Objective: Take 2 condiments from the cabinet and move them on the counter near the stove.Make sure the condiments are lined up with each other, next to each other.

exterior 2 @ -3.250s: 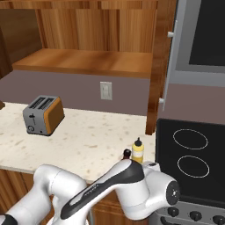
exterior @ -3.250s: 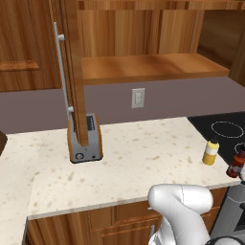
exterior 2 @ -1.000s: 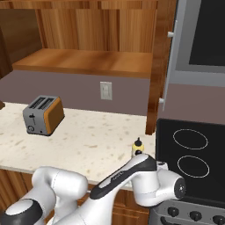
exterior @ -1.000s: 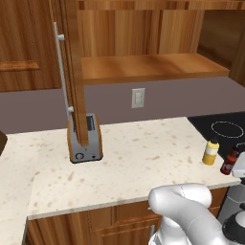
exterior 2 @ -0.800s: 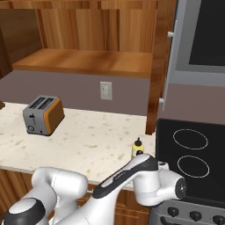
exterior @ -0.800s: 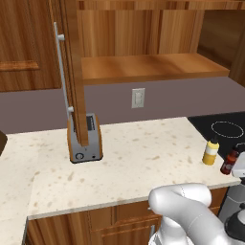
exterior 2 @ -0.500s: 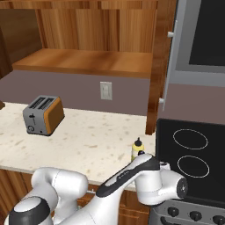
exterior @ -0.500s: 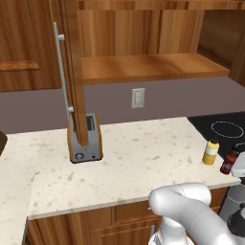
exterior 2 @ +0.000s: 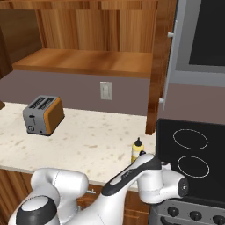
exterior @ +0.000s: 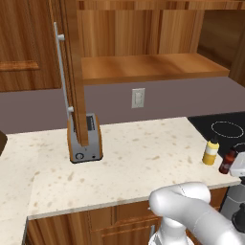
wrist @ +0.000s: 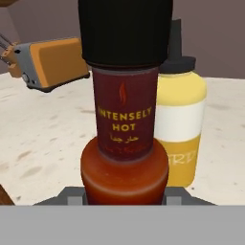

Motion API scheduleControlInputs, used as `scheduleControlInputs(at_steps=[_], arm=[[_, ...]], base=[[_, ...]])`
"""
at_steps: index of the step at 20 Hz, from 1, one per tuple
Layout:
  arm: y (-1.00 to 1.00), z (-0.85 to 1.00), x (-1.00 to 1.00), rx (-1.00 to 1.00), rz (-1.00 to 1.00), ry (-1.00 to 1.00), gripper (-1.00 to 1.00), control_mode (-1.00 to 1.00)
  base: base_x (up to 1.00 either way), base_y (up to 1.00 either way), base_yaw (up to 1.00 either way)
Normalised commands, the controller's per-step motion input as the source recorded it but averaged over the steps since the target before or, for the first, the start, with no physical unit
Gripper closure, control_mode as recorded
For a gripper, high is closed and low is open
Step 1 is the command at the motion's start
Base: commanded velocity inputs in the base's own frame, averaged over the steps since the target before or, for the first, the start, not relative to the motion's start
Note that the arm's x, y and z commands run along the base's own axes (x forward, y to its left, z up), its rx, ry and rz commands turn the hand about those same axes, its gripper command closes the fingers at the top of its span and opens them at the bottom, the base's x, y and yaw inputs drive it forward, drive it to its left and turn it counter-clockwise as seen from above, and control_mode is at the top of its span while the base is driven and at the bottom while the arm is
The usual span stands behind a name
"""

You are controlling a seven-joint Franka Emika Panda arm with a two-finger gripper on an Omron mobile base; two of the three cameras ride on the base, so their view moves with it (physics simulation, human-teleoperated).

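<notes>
The dark red sauce bottle (wrist: 125, 139) with its black cap stands close in the hand view, with my gripper (wrist: 125, 197) shut on its wide base and a grey fingertip at each side. The yellow squeeze bottle (wrist: 182, 129) stands right behind it, to the right, almost touching. In the left base view the red bottle (exterior: 228, 162) sits at the counter's (exterior: 143, 162) front right corner, beside the yellow bottle (exterior: 210, 151), by the black stove (exterior: 225, 130). My gripper (exterior: 235, 167) is at the right edge. The yellow bottle (exterior 2: 138, 150) peeks over my arm. The cabinet shelf (exterior: 148, 67) is bare.
The cabinet door (exterior: 74, 72) with its silver bar handle (exterior: 61, 72) hangs open over the silver and orange toaster (exterior: 85, 139). That toaster (exterior 2: 43, 115) stands at the back left. The stove (exterior 2: 193, 149) borders the counter on the right. A wall outlet (exterior 2: 105, 90) is behind.
Over three seconds the red bottle has shifted a little left, closer to the yellow bottle. In the last second bottle and hand have hardly moved.
</notes>
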Motion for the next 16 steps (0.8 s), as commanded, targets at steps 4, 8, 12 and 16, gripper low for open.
scheduleControlInputs(at_steps=[4,8,12,16], arm=[[-0.01,-0.12,0.16,0.00,0.00,0.00,1.00,-1.00],[-0.04,-0.12,0.14,0.00,0.00,0.00,1.00,-1.00],[-0.03,-0.15,0.13,0.00,0.00,0.00,1.00,-1.00],[-0.01,-0.14,0.12,0.00,0.00,0.00,1.00,-1.00]], base=[[0.00,0.00,0.00],[0.00,0.00,0.00],[0.00,0.00,0.00],[0.00,0.00,0.00]])
